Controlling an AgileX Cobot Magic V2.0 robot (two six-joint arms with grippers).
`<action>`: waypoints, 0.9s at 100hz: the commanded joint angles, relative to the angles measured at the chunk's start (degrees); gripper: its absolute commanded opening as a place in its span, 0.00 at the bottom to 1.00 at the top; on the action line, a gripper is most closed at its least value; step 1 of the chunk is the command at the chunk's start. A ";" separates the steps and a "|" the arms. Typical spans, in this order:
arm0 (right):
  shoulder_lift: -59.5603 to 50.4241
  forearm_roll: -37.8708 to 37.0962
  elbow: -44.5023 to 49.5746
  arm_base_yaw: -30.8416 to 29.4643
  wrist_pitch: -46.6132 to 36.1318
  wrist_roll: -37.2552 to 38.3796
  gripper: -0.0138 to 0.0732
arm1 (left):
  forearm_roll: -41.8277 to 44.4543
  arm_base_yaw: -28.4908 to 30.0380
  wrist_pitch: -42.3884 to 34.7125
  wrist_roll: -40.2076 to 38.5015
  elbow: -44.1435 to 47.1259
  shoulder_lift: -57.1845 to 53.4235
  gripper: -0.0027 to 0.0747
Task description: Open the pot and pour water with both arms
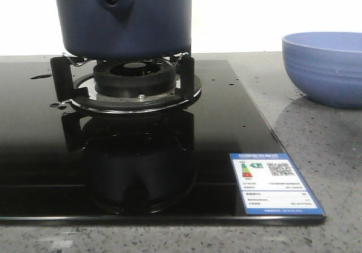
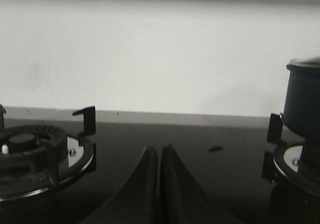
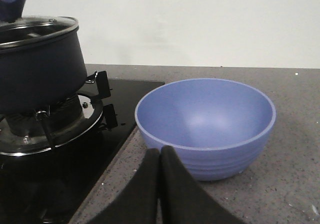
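Lifting the glass lid [image 3: 35, 28] off the dark navy-blue straight-sided pot [image 1: 125, 18] risks nudging it on its burner stand [image 1: 136, 89]; left gripper [image 2: 159, 156] and right gripper [image 3: 160, 159] sit closed, empty.

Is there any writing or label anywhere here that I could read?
Sticker on the stove top's front right corner: coloured rating bars, a QR code and rows of print, all too small to read.
Pot, bowl: no writing visible.
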 commanded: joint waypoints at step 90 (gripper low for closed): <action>0.26 1.83 -1.36 -0.29 -1.86 -0.62 0.11 | -2.36 0.24 3.41 -0.77 1.94 -1.61 0.01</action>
